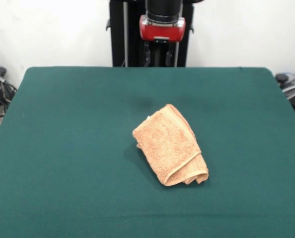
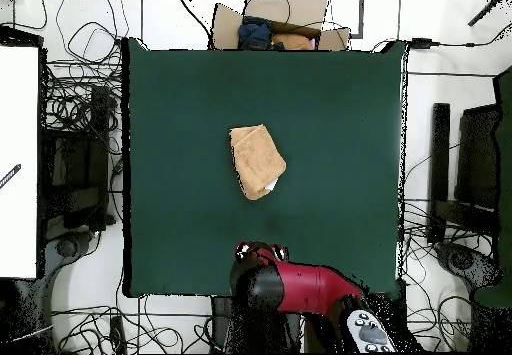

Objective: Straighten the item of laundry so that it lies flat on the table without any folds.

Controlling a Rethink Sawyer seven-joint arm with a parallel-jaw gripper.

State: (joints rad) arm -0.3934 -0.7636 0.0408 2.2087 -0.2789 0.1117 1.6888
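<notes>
The peach-orange towel (image 1: 171, 145) lies folded over on itself near the middle of the dark green table (image 1: 63, 148), a rolled double edge showing at its near end. From overhead the towel (image 2: 257, 160) is a compact oblong on the table (image 2: 340, 121). My gripper (image 1: 161, 53) hangs drawn back above the table's far edge, well away from the towel and holding nothing. In the overhead view the gripper (image 2: 258, 256) sits under the red arm at the table's bottom edge.
A cardboard box (image 2: 280, 26) holding more cloth stands just beyond the table's top edge in the overhead view. Tangled cables (image 2: 85, 101) cover the floor on both sides, and a white panel (image 2: 18, 161) stands at the left.
</notes>
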